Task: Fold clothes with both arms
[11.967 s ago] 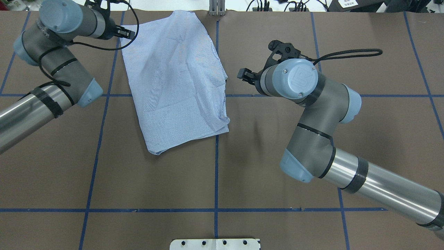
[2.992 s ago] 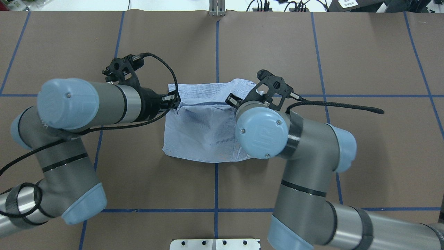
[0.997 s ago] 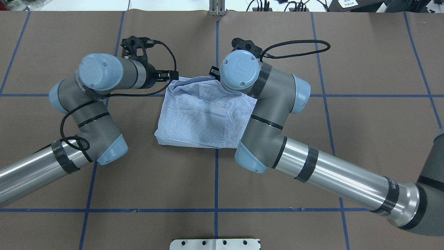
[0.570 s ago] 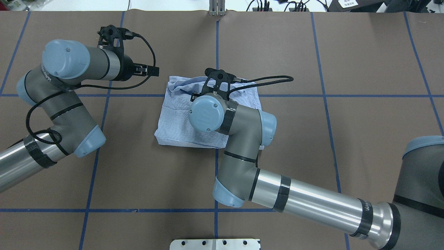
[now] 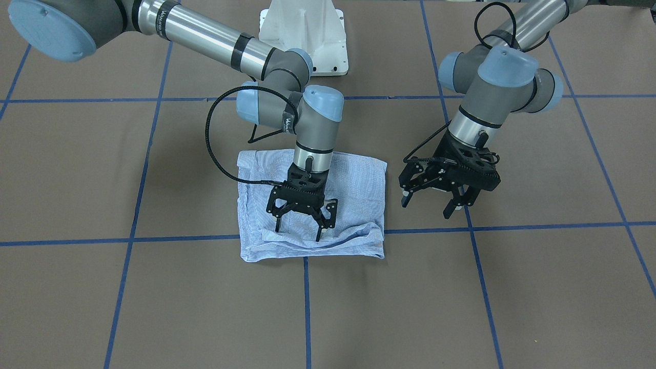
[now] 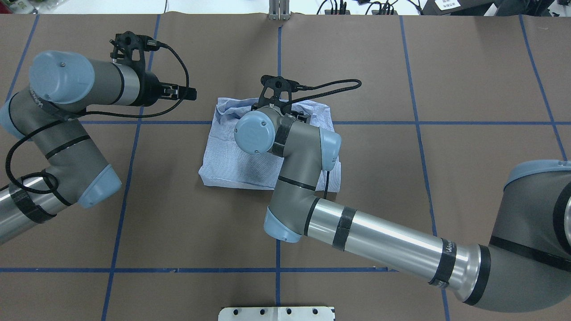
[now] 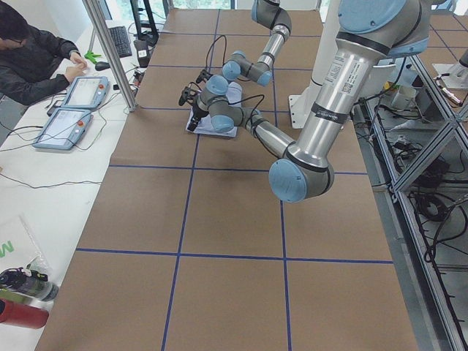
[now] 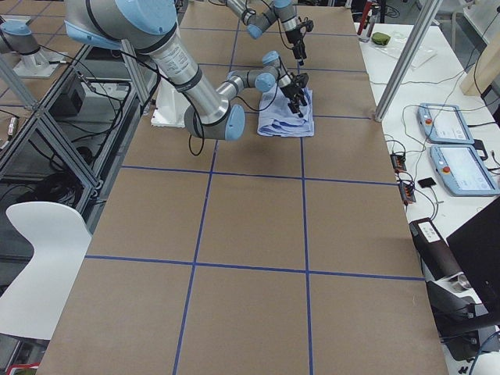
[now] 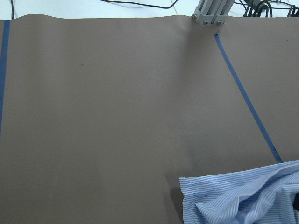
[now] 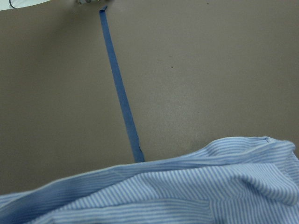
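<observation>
The light blue striped shirt [image 6: 232, 151] lies folded into a compact rectangle near the table's middle, with a rumpled fold along its far edge [image 5: 328, 238]. My right gripper [image 5: 299, 231] points down over that far edge, open, its fingertips at or just above the cloth. In the overhead view the right wrist hides it. My left gripper [image 5: 428, 205] is open and empty, hanging above bare table beside the shirt, also seen in the overhead view [image 6: 192, 93]. The left wrist view shows a shirt corner [image 9: 243, 196]. The right wrist view shows the shirt's edge [image 10: 187, 191].
The table is brown paper with blue tape grid lines [image 6: 278, 214]. The white pedestal base [image 5: 302, 31] stands on the robot's side. A metal bracket [image 6: 279, 11] sits at the far edge. A seated operator [image 7: 36, 51] and tablets are beyond the table.
Both grippers were at the shirt's far edge one second ago. The left gripper has drawn away to the left. The right arm has swung over the shirt's middle.
</observation>
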Robot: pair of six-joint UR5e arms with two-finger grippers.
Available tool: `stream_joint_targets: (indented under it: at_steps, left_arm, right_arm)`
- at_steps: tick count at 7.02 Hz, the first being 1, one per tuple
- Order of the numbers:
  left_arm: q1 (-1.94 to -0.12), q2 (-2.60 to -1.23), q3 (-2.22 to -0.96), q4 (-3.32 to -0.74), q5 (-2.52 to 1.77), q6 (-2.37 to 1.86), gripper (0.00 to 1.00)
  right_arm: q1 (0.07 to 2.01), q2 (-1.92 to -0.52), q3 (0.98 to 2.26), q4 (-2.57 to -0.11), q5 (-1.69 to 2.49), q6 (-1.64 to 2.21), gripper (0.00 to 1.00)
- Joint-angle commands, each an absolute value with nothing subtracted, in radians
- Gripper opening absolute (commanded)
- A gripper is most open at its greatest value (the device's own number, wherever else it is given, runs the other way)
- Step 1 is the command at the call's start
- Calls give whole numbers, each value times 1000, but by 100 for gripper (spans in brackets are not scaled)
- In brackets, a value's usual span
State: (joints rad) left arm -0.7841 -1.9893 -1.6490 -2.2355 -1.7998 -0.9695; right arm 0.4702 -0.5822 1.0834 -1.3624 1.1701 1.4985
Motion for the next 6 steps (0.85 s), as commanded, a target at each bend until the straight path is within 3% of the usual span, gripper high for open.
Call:
stream_joint_targets:
  at_steps: [1,3,5,6]
  left_arm:
    - [-785,-1956,-1692,-2232,-1805,-969,100]
    - [-785,-1954,-1692,-2232,-1805,-969,100]
    - [-784,-1951,-1701,-2230,-1840,-969,100]
    - [-787,-1919,-1744,-2218,-1898,-966,100]
  right_arm:
    - [482,-581,1039,-1364,1074,1494,100]
    - [509,-580,1090,-1364,1084,1470,100]
    - [613,-613,1239,-1382,1403,1424,100]
    - [670,-694,1407,-1525,1514,1281,100]
